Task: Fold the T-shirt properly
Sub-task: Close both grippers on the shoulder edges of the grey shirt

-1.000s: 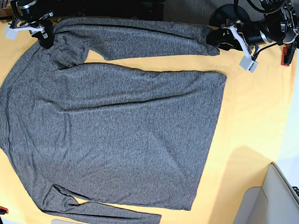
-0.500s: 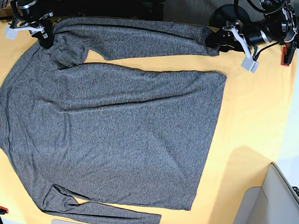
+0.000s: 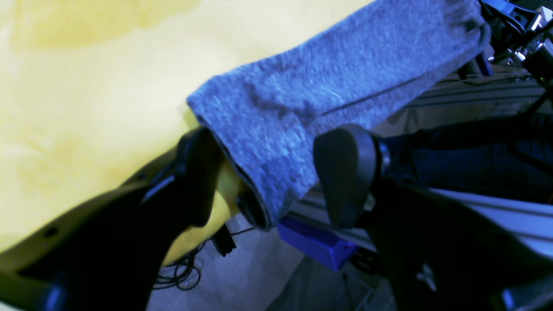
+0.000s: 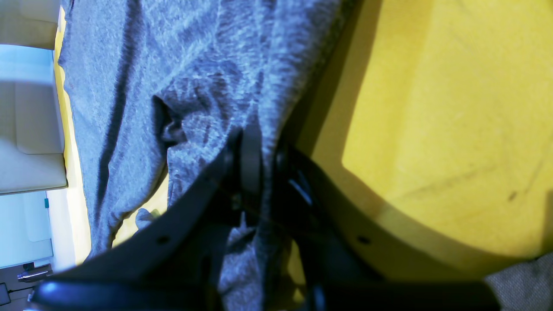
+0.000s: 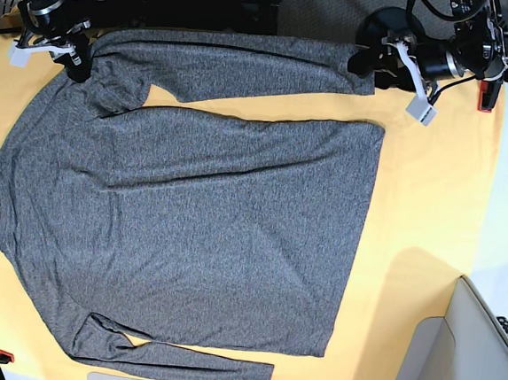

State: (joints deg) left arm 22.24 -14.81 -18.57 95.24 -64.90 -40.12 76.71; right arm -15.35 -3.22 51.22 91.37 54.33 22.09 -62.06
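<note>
Still spread flat over the table [image 5: 430, 214], the T-shirt [image 5: 188, 229] has its cuff [image 3: 259, 172] between the left tool's [image 3: 276, 181] parted pads, which could shut on air, while the right tool [image 4: 259, 160] pinches the shoulder fabric.

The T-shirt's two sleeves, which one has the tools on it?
The upper sleeve along the table's far edge: left tool at its cuff, right tool by its shoulder. The lower sleeve lies untouched.
</note>
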